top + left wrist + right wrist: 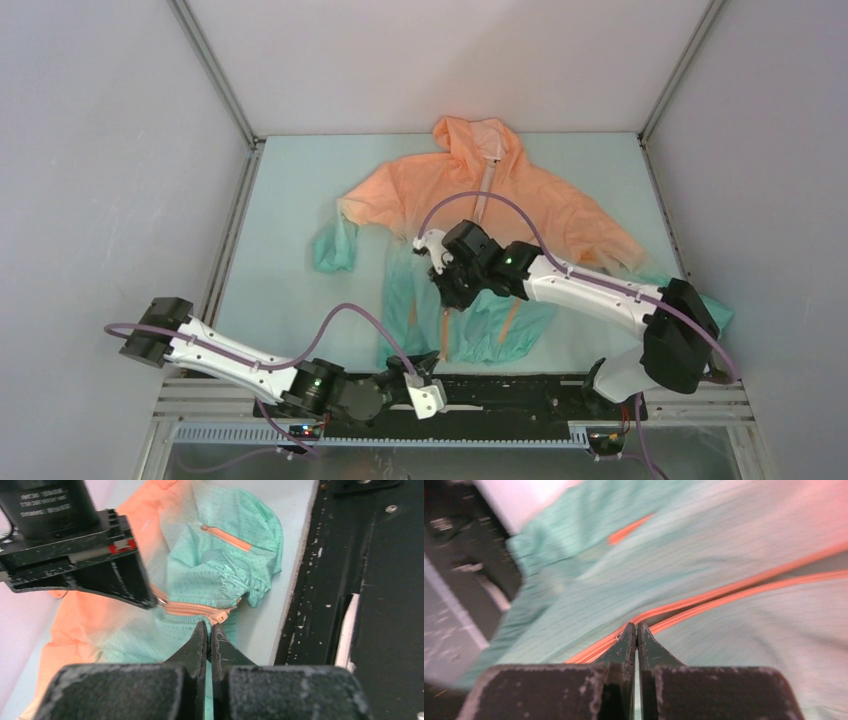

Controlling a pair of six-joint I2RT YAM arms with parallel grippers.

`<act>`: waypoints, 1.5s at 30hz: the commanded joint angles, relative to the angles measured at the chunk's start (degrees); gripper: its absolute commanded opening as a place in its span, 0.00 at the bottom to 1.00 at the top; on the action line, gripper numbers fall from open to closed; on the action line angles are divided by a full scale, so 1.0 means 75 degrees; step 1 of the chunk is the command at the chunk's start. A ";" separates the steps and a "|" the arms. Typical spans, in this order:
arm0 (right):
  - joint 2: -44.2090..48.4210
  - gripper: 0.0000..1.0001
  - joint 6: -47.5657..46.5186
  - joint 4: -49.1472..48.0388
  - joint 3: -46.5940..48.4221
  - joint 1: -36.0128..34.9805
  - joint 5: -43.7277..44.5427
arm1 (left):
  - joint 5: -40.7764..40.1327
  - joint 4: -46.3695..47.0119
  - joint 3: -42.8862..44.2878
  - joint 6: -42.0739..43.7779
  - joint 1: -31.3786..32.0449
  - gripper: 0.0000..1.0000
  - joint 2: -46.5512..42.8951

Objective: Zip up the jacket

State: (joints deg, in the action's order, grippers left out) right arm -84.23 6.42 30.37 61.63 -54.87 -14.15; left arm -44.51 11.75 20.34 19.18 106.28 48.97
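1. The left fingers (210, 630) are pressed tight at the jacket's (480, 200) bottom hem, pinching the zipper end (222, 615).
2. The right fingers (636, 632) are clenched on the orange zipper (724, 597).
3. Hold the hem tight and pull straight along the zipper.
4. The slider is hard to see; that view is blurry.

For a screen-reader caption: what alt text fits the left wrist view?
The left gripper has its jaws shut at the hem end of the orange zipper on the mint-teal jacket. The right gripper reaches in from the upper left, and the black table edge fills the right side.
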 commanded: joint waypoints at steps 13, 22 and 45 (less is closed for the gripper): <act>-0.3882 0.00 -0.5944 -0.4458 0.3147 0.4003 0.3116 | 0.1320 0.0787 -0.0670 -0.1778 0.0176 0.00 -0.0466; -0.8220 0.00 -0.6758 -0.3651 0.9556 0.5233 0.2838 | 0.2413 0.1378 -0.0903 -0.2259 -0.0771 0.00 0.0147; -0.5890 0.99 -0.3290 -0.3066 0.7348 0.5347 0.2524 | 0.4890 -0.0115 -0.0205 -0.3701 -0.3790 0.87 -0.0299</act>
State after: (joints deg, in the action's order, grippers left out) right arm -145.60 -31.62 5.08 126.15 -13.30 4.89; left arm -13.65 15.05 13.19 -4.82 80.36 51.92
